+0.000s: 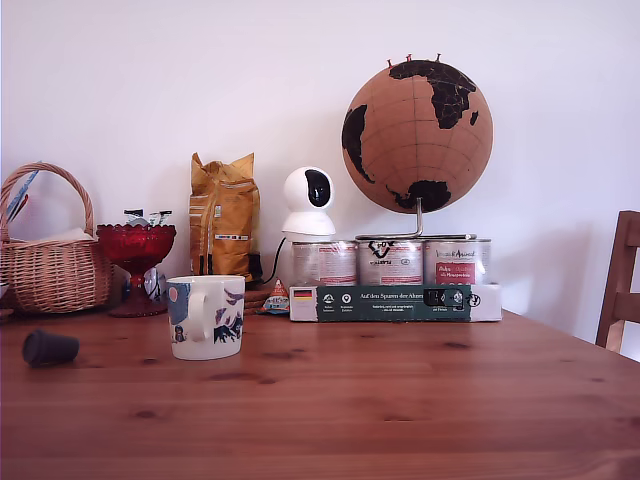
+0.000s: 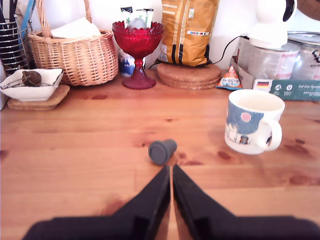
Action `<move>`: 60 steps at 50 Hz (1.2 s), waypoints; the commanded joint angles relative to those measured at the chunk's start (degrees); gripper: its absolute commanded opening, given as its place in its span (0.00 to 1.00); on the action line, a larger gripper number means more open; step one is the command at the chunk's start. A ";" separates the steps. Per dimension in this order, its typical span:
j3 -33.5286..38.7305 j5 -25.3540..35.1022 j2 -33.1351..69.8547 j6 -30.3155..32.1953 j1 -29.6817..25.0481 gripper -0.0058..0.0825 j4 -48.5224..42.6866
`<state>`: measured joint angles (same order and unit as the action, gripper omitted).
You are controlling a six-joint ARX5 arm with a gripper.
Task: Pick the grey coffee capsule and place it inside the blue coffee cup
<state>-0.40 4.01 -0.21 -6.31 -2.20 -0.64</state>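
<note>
Capsule (image 2: 162, 151) lies tipped on its side on the bare table (image 2: 90, 150), well apart from the mug (image 2: 252, 121), probably set out clear for an easy grab. One capsule, one mug; the gripper (image 2: 171, 172) hangs just in front of the capsule, jaws pressed together, holding nothing.

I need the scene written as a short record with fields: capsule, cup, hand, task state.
capsule: grey coffee capsule on its side on the table, apart from the cup
cup: white coffee cup with a blue print, upright, looks empty
hand: hand closed, holding nothing, not touching the capsule
task state: capsule not picked yet
</note>
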 commanded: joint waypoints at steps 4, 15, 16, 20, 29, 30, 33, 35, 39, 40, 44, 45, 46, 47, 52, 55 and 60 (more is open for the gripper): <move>0.81 0.22 -0.50 -2.47 0.15 0.04 13.99; -7.17 0.76 2.19 -2.64 0.15 0.04 15.32; -7.91 0.96 3.06 -2.60 0.15 0.04 15.12; -11.32 1.25 8.72 -1.55 0.15 0.04 13.86; -21.62 6.27 27.80 5.66 0.15 0.04 8.92; -23.15 6.88 29.90 6.34 0.15 0.04 7.87; -27.67 8.46 36.68 8.31 0.17 0.04 4.63; -30.86 9.11 40.96 10.29 0.17 0.04 2.27; -36.52 9.27 48.09 14.36 0.17 0.05 -2.16; -38.21 9.27 50.07 15.74 0.22 0.05 -3.69; -44.02 9.29 56.41 19.47 0.22 0.06 -9.38; -45.55 9.31 57.99 20.46 0.22 0.06 -10.73; -47.01 9.31 59.47 21.40 0.22 0.08 -12.41; -48.35 9.29 60.83 22.27 0.22 0.10 -13.88; -54.90 9.22 67.32 25.66 0.22 0.29 -20.52; -58.31 9.01 70.64 26.62 0.22 0.46 -23.67; -63.14 8.37 75.67 28.30 0.22 0.60 -27.61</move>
<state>-62.52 12.75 71.44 20.91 -2.20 -27.05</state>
